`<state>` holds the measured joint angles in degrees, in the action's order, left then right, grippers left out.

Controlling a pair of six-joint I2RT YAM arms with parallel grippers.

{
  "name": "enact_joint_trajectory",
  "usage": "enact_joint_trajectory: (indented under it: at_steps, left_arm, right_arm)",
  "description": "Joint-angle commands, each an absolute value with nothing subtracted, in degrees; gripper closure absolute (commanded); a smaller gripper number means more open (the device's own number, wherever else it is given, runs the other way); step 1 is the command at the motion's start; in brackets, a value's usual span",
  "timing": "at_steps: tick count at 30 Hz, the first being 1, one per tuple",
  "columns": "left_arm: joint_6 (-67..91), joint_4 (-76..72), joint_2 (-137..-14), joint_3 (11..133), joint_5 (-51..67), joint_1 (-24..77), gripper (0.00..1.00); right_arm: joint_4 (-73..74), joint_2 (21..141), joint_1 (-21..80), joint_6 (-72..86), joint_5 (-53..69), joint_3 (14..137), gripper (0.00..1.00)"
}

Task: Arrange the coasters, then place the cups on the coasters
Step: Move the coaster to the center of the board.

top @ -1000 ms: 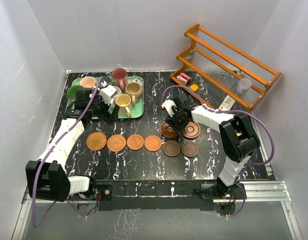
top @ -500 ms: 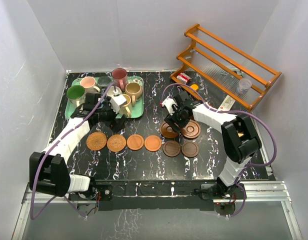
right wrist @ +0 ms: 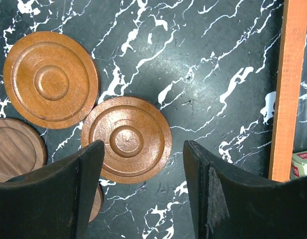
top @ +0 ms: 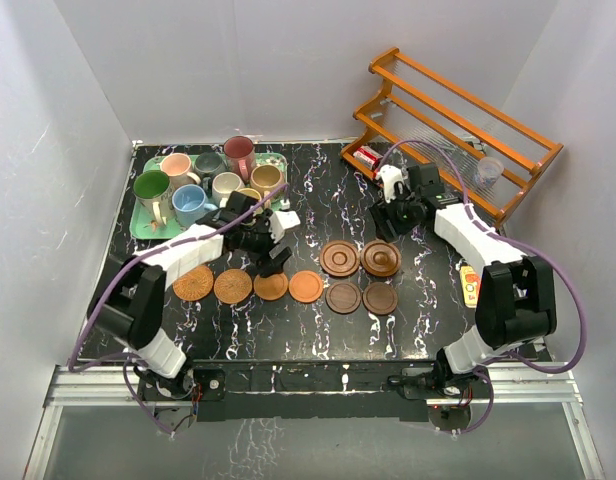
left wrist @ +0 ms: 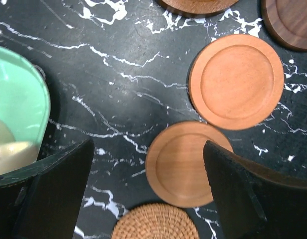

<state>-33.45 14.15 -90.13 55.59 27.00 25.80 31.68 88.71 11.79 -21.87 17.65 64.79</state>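
Our left gripper (top: 276, 256) hangs with its jaws spread wide and nothing between them, above the near row of coasters; its arm (top: 178, 255) reaches in from the left and lies between the tray and that row. At the far left the mint tray (top: 146, 229) holds the cups (top: 188, 204), all upright with mouths up; the green cup (top: 151, 186) stands at the left end and the maroon cup (top: 238, 152) at the back; for most we cannot tell which way the handles point. Nearer us, four discs run in a line from left to right across the black marble table (top: 308, 170): two woven coasters (top: 193, 283), then two smooth orange coasters (top: 306, 287), each just beside the next; being round, they have no long axis of their own. Right of them two ringed brown coasters (top: 340, 258) lie behind two darker brown coasters (top: 343, 297), a flat square of four. Our right gripper (top: 388, 224) hovers behind this square, jaws apart and empty; beside it stands the wooden rack (top: 458, 110), bearing a glass cup (top: 490, 170), with a red-and-white box (top: 366, 156) at its foot.
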Motion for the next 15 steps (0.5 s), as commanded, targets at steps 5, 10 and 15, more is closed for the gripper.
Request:
enact_joint_trajectory:
  at_steps: [5, 10, 15]
  left_arm:
    - [-33.4, 13.8, -96.5, 60.5, 26.9, 30.4, 0.17]
    - [-32.8, 14.1, -98.6, 61.3, 26.5, 31.3, 0.26]
    - [-33.5, 14.9, -99.8, 60.8, 25.9, 31.9, 0.36]
  right_arm:
    - [30.0, 88.2, 10.3, -21.0, 22.5, 64.0, 0.37]
    - [30.2, 88.8, 10.2, -21.0, 23.0, 64.0, 0.37]
    - [30.2, 89.3, 10.3, -21.1, 22.9, 63.9, 0.37]
